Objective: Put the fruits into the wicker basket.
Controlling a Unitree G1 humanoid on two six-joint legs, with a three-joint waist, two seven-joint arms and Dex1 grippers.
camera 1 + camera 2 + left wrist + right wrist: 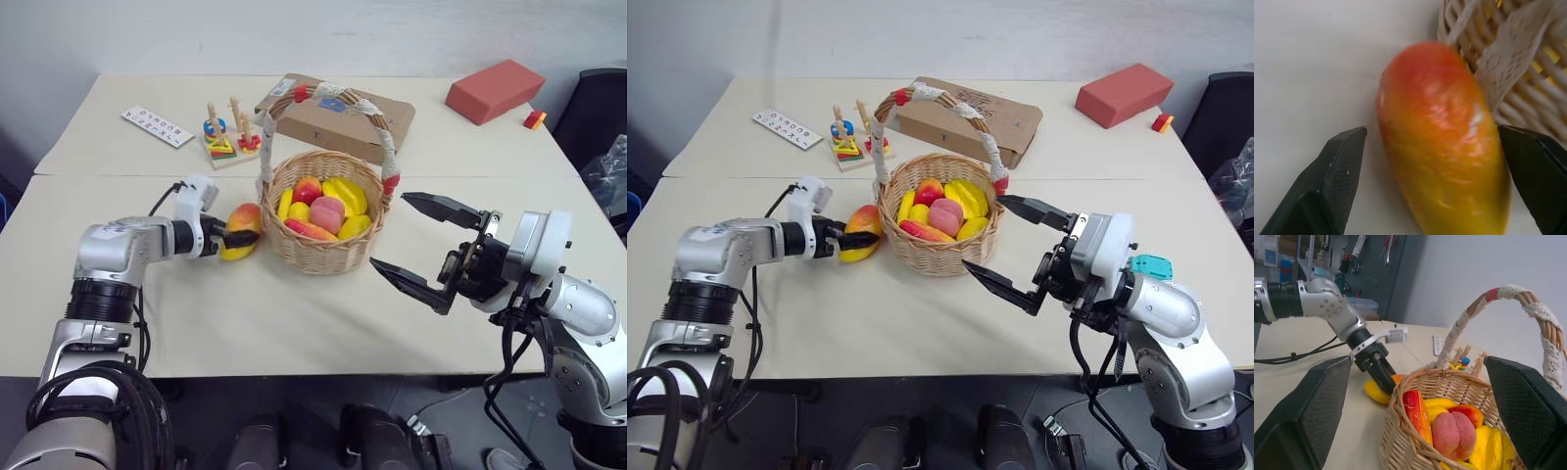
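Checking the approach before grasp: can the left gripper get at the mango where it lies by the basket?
Probably yes. The left gripper is open with a finger on either side of the mango, nothing between them. One caution: the wicker basket wall sits close behind one finger.

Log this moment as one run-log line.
left gripper: open around mango on table beside wicker basket | right gripper: open, empty | peach: in basket

Oval yellow-and-red toy mango [242, 231] on pale table [294, 323], just left of round woven wicker basket [323, 250]; small pink toy peach [327, 212] inside.
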